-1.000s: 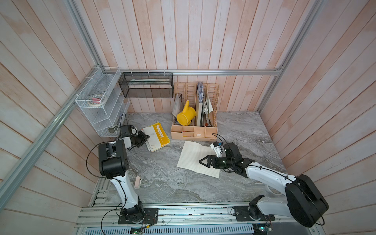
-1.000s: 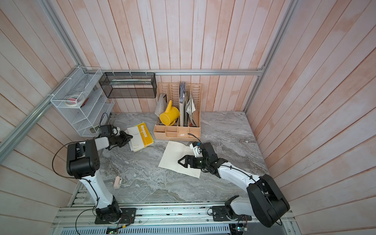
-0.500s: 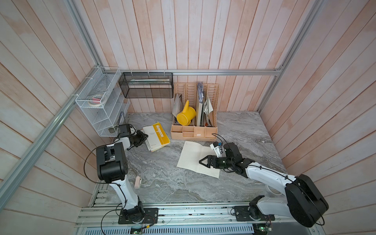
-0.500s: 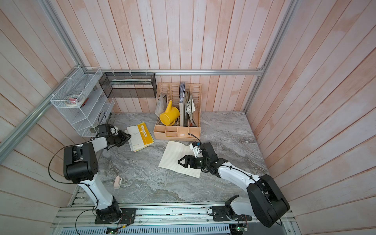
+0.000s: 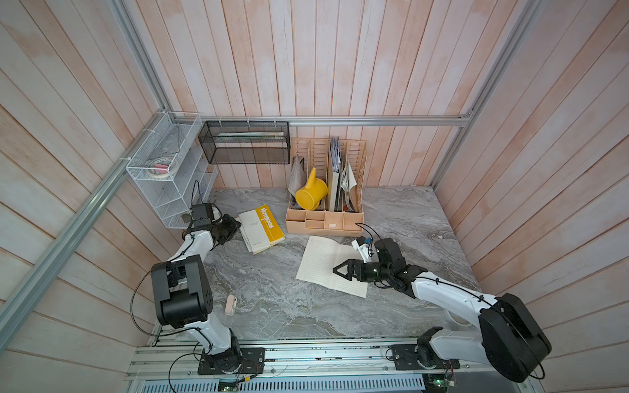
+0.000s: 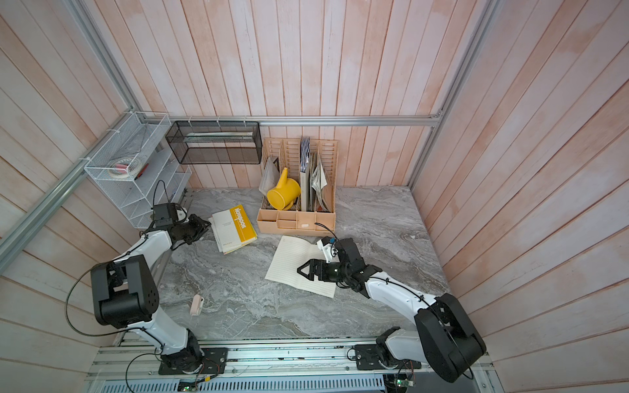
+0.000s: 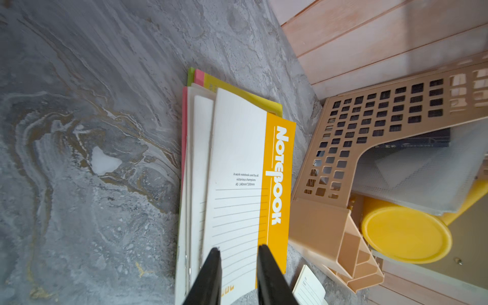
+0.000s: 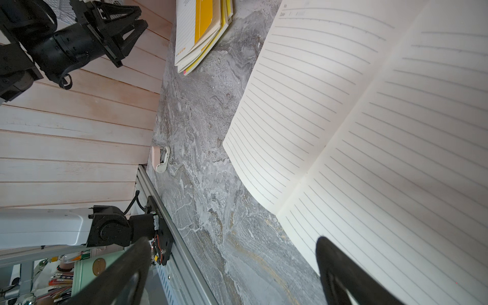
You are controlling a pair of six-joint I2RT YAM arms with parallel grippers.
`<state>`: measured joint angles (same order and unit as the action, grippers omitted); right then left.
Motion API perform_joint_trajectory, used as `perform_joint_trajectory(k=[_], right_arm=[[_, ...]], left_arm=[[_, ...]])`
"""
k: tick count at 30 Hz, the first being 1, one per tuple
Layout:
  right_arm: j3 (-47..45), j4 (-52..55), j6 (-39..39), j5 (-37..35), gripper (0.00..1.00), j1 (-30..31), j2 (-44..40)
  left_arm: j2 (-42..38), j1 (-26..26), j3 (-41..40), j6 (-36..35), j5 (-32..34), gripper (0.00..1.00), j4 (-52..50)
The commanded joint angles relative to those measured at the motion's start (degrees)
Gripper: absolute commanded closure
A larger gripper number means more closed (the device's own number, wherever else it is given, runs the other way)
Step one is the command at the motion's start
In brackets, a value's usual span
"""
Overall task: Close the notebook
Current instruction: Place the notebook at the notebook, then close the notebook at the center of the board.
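You get soft, even light in both top views: the table (image 5: 272,299) carries only faint shadows beneath the arms, and the wall planks (image 5: 68,102) bow toward the corners. In your left wrist view the left gripper (image 7: 238,248) is blurred, while the yellow cover (image 7: 277,184) reads sharp. In your right wrist view the open notebook (image 8: 369,132) glows bright and the right gripper (image 8: 231,239) is out of focus.
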<state>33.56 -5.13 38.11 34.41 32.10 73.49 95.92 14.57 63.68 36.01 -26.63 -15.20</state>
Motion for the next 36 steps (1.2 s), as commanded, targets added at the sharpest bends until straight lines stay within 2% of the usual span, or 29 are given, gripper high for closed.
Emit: perform_joint_trajectory(k=[1, 8, 11, 14, 18, 22, 26, 31, 36], right_arm=[[-0.81, -0.73, 0.63, 0.3, 0.02, -0.01, -0.63], [-0.43, -0.09, 0.35, -0.43, 0.02, 0.14, -0.49], [-0.1, 0.46, -0.04, -0.18, 0.02, -0.38, 0.64], [0.57, 2.15, -1.39, 0.64, 0.02, -2.53, 2.32], [0.47, 4.94, -4.12, 0.96, 0.02, -7.02, 1.98], [-0.95, 6.5, -5.76, 1.64, 0.02, -12.76, 1.24], [-2.72, 7.77, -7.54, 0.71, 0.02, -15.96, 1.54], [-4.64, 5.56, -7.96, 0.92, 0.02, -16.72, 2.91], [-4.45, 4.07, -7.55, 1.02, 0.02, -16.72, 4.41]], left_arm=[[-2.73, 0.28, -1.42, -0.23, -1.43, 0.73, -0.69], [-9.03, -2.04, -2.73, -0.01, -6.99, 0.7, -0.43], [-10.85, -5.79, -3.26, -1.58, -10.78, 0.66, -1.25], [-12.64, -12.06, -4.61, -3.66, -13.6, 0.6, -1.43], [-15.45, -20.63, -7.54, -4.89, -11.27, 0.57, -2.22], [-16.64, -26.36, -11.58, -4.59, -9.93, 0.56, -1.76], [-16.28, -31.57, -15.5, -3.88, -6.53, 0.54, -0.36], [-13.99, -35.03, -18.03, -3.27, -3.0, 0.5, 1.45], [-10.96, -36.16, -18.9, -2.76, -1.2, 0.5, 3.34]])
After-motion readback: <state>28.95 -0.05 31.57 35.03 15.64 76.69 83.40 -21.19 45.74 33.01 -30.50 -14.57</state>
